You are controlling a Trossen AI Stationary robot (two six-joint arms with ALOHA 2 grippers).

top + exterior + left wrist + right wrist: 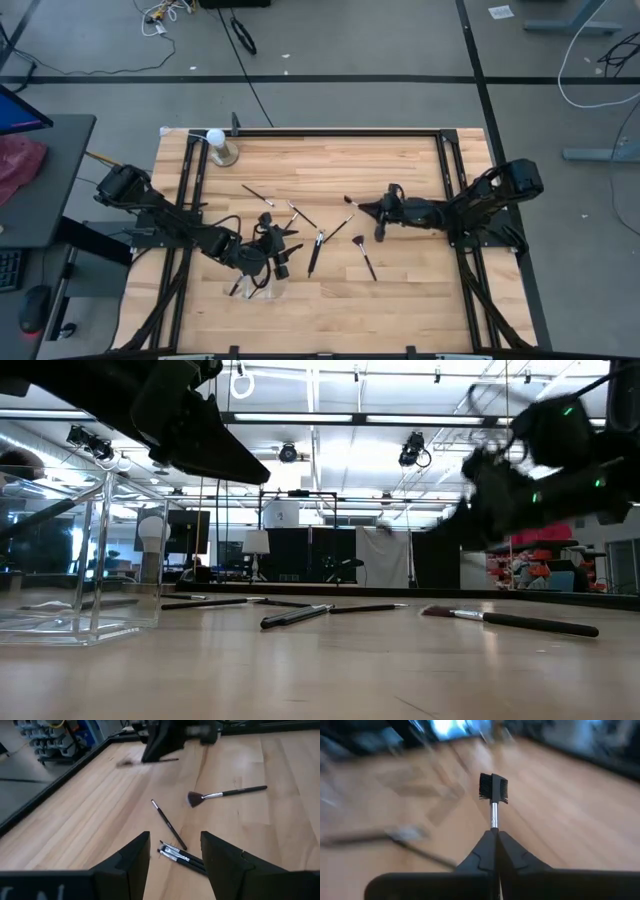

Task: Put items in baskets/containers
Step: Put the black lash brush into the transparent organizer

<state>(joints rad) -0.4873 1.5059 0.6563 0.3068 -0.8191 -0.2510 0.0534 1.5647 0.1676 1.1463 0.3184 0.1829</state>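
Observation:
Several thin dark makeup brushes lie flat mid-table: a bundle (317,250), a fan brush (362,255) and single ones (257,195) (302,215). The clear organizer (262,288) stands near the table's near-left, also in the low view (80,560), with a dark brush leaning inside. My left gripper (280,255) hovers open just beyond the organizer; in its wrist view (175,837) the bundle (182,856) lies between the fingers, untouched. My right gripper (362,208) is shut on a comb-headed brush (493,787) above mid-table. My right gripper pinches the comb-headed brush between its two fingers by the dark handle, just below the silvery ferrule. The fingers lie along the brush, nearly level, coming from the table's right. The dark head (348,200) sticks out past the fingertips toward the table's left, off the table.
A white ball on a metal stand (220,146) sits at the far-left corner. Black rails (300,131) frame the table's far and side edges. Bare wood lies along the near edge and on the far half.

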